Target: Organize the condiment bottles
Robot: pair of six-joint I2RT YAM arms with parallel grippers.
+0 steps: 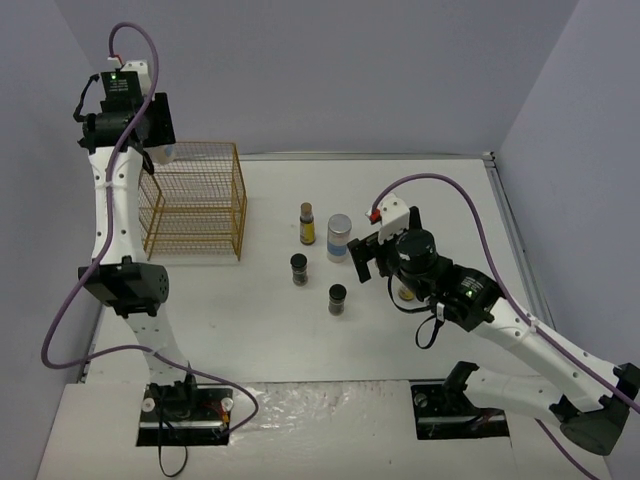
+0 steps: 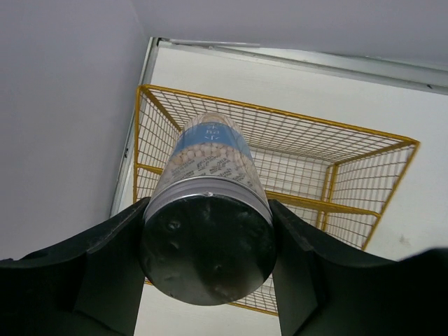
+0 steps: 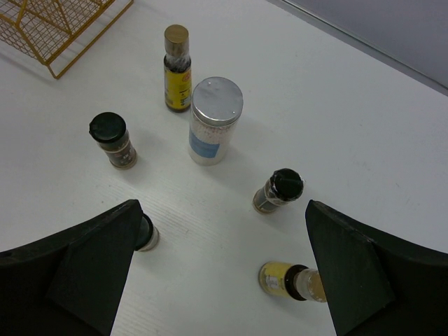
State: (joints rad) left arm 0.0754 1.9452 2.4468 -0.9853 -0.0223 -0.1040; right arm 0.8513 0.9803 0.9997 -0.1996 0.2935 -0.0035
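1 pale jar [image 2: 208, 168], silver-lidded with a blue label, is up in the air over the yellow wire basket [image 2: 329, 175]. It is clamped near its lid end by the left gripper [image 2: 206, 245], whose jaws press against the jar's 2 sides.

The other 6 bottles are on the white table [image 3: 336, 105], to the right of the basket. A second pale jar [image 3: 215, 120] stands upright just beside a slim yellow bottle [image 3: 177, 68] with a brown cap. A short dark jar [image 3: 112, 140] with a black lid stands to one side of that pair, and another dark jar [image 3: 278, 190] to the other. A third dark jar [image 3: 150, 238] is half hidden behind a finger of the right gripper [image 3: 224, 273]. A second yellow bottle [image 3: 280, 278] stands upright near the opposite finger.

The right gripper hovers over this group with its jaws wide apart, holding nothing.
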